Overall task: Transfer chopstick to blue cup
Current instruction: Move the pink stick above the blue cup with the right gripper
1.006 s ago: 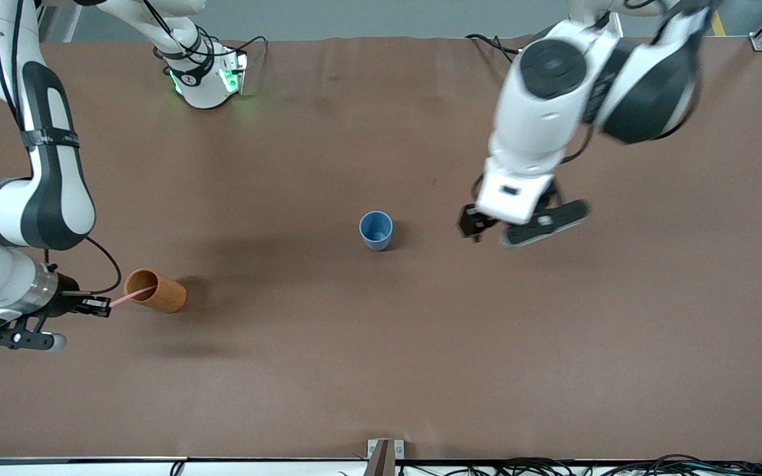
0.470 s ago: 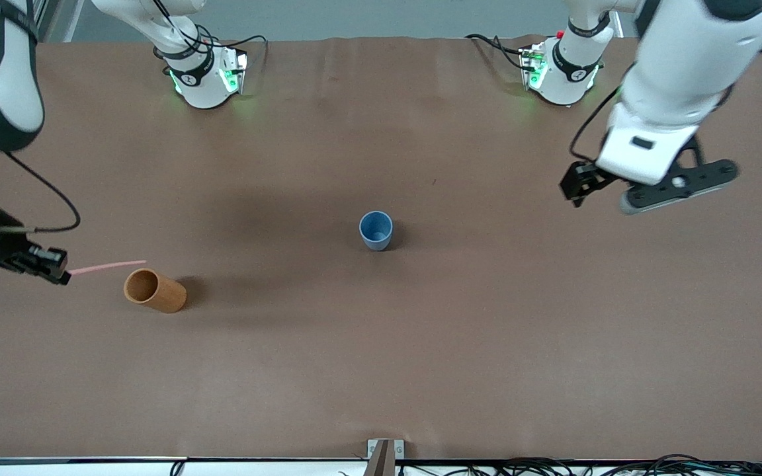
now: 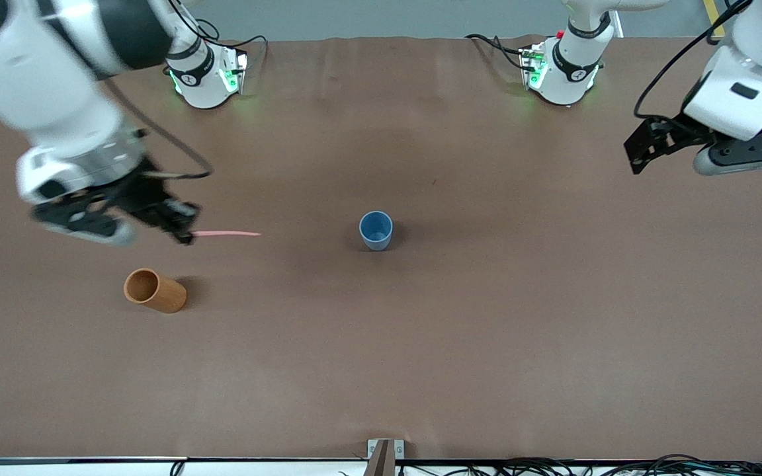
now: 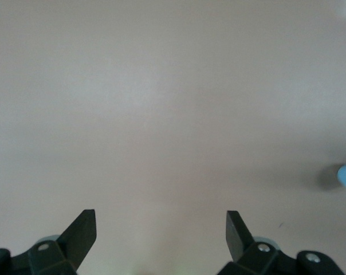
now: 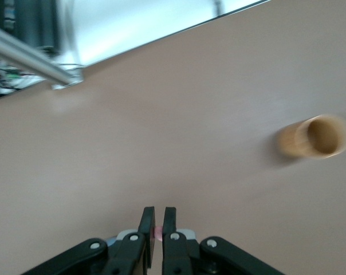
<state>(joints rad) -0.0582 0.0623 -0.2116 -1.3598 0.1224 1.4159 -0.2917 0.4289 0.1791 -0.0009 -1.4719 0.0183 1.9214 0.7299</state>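
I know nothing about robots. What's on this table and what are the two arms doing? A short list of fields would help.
right pincer: shut on the chopstick, up over the table
chopstick: roughly upright, free end down
blue cup: upright, mid-table
orange-brown cup: toward the right arm's end, nearer the front camera than the blue cup
left pincer: open, holding nothing, waits over its own end of the table

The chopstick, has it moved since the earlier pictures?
Yes. The chopstick, in the shut right gripper, left the orange cup and now hangs closer to the blue cup.
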